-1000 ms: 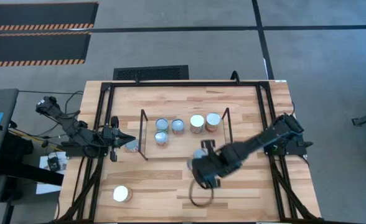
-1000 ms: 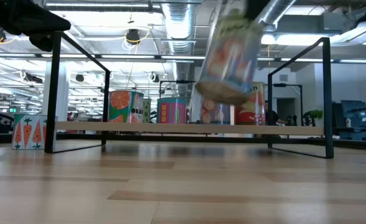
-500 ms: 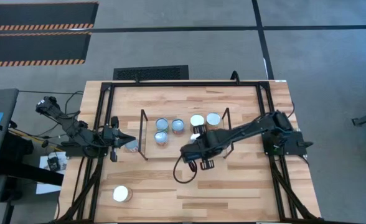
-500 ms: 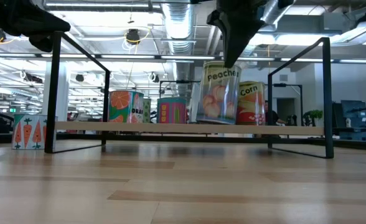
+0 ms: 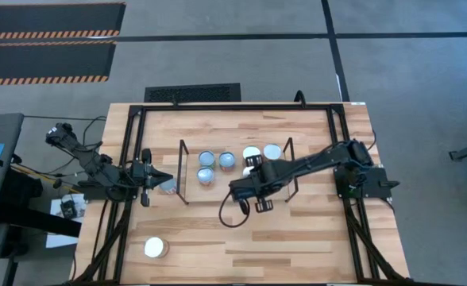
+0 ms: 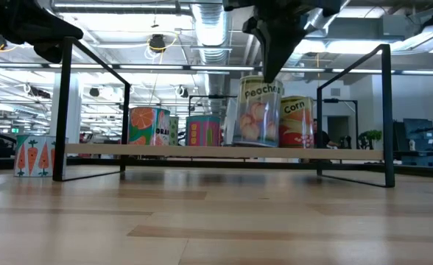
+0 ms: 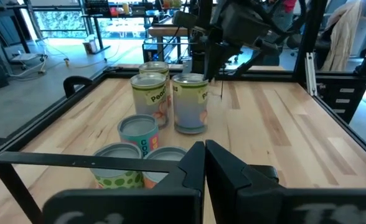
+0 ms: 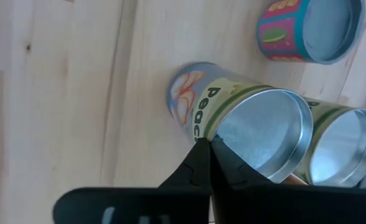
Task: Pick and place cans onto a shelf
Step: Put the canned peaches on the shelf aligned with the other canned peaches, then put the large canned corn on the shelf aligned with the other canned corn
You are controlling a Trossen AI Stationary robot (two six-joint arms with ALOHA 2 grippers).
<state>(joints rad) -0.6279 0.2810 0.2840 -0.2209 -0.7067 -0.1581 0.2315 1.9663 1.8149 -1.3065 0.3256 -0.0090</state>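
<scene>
Right under the right gripper, whose fingers are pressed together on its rim, the Peaches can stands tilted on the shelf, touching their tips. Just beyond it stands the Corn can. Farther off, the left gripper waits beside the shelf, fingers closed and empty.

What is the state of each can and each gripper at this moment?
Peaches can: on the shelf, slightly tilted.
Right gripper: jaws shut on the peaches can's rim.
Left gripper: jaws shut, empty, beside the shelf.
Corn can: upright on the shelf.
White-topped can: upright on the table.
</scene>
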